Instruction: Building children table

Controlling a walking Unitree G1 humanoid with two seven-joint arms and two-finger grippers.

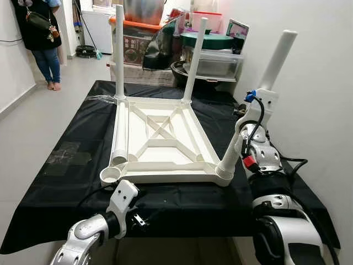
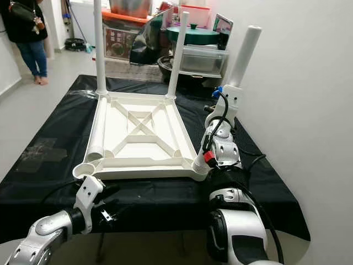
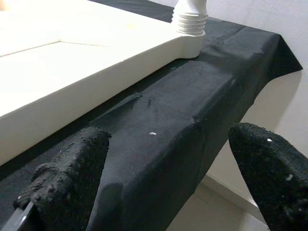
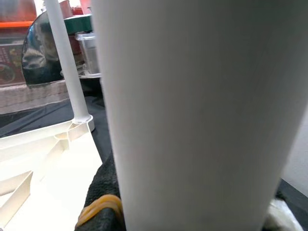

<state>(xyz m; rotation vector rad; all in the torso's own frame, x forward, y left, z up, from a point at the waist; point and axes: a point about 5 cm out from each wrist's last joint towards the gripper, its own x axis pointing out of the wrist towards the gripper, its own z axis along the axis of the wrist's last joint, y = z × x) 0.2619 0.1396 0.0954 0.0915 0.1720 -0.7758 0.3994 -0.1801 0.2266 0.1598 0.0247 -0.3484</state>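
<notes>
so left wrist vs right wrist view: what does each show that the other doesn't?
Left wrist: the left gripper open over the black cloth at the table's near edge, and the threaded leg base. Right wrist: the right gripper's leg close up, a far upright leg, and storage clutter. Both: the white upturned tabletop.

Looks like a home, in a narrow white-walled passage with a pale tiled floor (image 1: 33, 118). Beyond the right claw (image 1: 251, 118), household clutter piled up: plastic storage boxes (image 1: 218, 62), a green lid (image 1: 207, 38), a cardboard carton (image 1: 135, 41). Farther off, a person (image 1: 41, 33) standing barefoot.
</notes>
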